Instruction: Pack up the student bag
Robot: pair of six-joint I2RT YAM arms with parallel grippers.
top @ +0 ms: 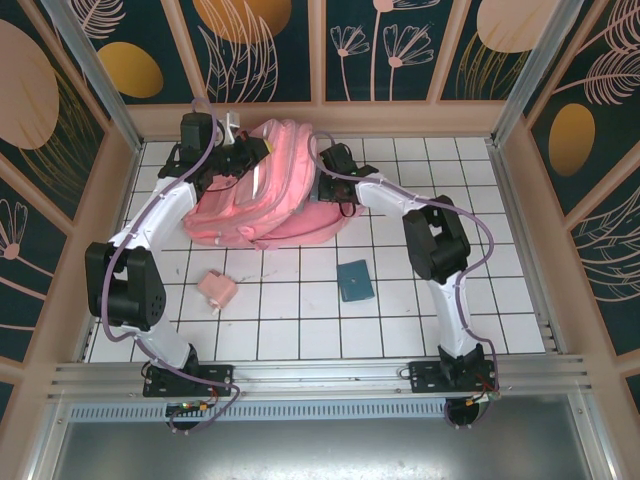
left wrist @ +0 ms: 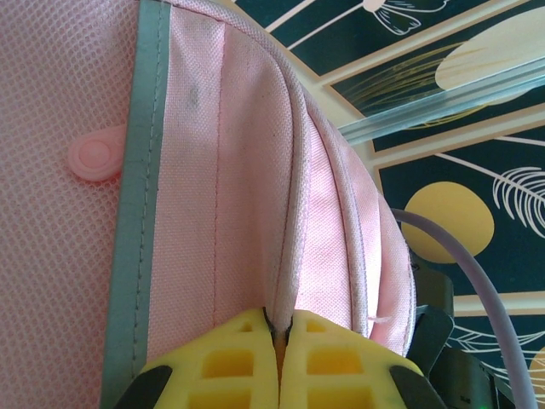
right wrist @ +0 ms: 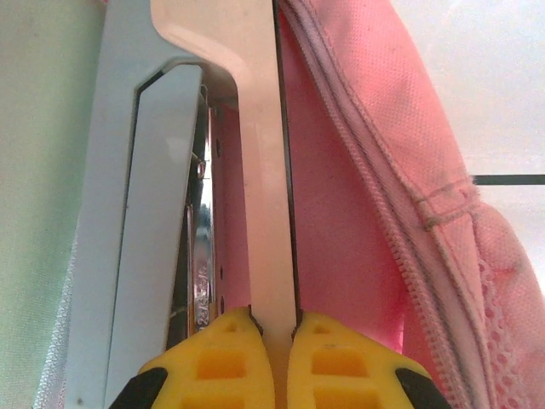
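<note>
The student bag (top: 262,192), a large pink backpack, lies at the back of the tiled table. In the left wrist view my left gripper (left wrist: 279,319) is shut on a piped seam of the bag (left wrist: 230,170), beside its pale reflective strip (left wrist: 140,213). From above, that gripper (top: 258,152) sits at the bag's top left edge. My right gripper (right wrist: 272,319) is shut on the cream arm of a pale blue stapler (right wrist: 260,170), held inside the bag's opening with the pink lining (right wrist: 341,221) and zip on its right. In the top view the right gripper (top: 322,165) reaches into the bag from the right.
A small pink pouch (top: 216,288) lies on the tiles in front of the bag at the left. A teal flat item (top: 353,280) lies mid-table to the right. Patterned walls close the table on three sides.
</note>
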